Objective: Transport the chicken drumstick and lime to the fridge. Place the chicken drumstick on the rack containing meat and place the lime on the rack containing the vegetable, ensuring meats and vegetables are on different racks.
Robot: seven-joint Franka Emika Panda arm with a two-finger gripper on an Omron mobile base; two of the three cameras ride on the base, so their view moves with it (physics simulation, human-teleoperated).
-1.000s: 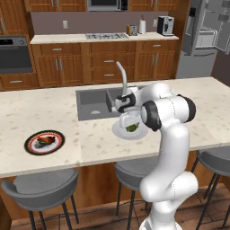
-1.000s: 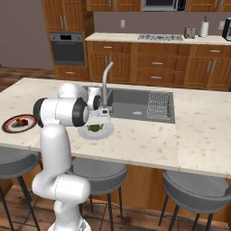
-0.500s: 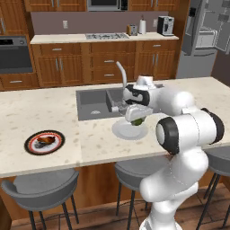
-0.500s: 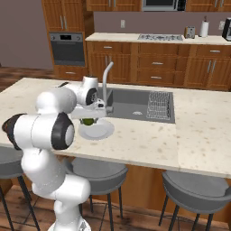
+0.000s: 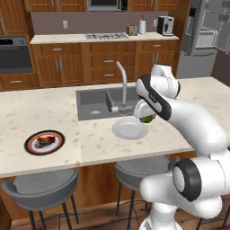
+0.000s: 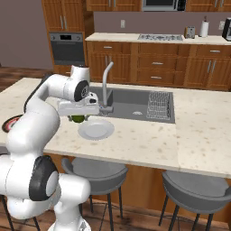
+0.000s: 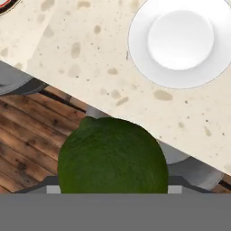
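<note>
1. The gripper [image 5: 144, 117] hangs above the table [image 5: 40, 108], closed around the lime [image 5: 147, 119], which sits between its fingers with a wide span taken up by the fruit.
2. In the hand view the lime [image 7: 112, 158] sits right at the gripper, a dark green pebbled ball close to the lens.
3. In the right base view the lime [image 6: 78, 118] shows as a small green patch under the hand [image 6: 79, 109], lifted clear of the table.
4. Just below and beside the gripper lies a white plate [image 5: 130, 129], bare, on the table near its front edge.
5. In the hand view the plate [image 7: 180, 41] lies beyond the lime, and the table's front edge runs between them, with wooden floor [image 7: 27, 140] under the lime.
6. Behind the gripper is the sink [image 5: 96, 102] with its curved faucet [image 5: 122, 81], the faucet base just beside the hand.
7. Well off to the gripper's left, a dark red-rimmed plate [image 5: 44, 142] sits on the table carrying the chicken drumstick [image 5: 45, 140], small and brown.
8. Far behind and to the gripper's right stands the fridge [image 5: 205, 33], its doors open, pale shelves showing.
9. Grey stools [image 5: 40, 191] stand below the table's front edge.
</note>
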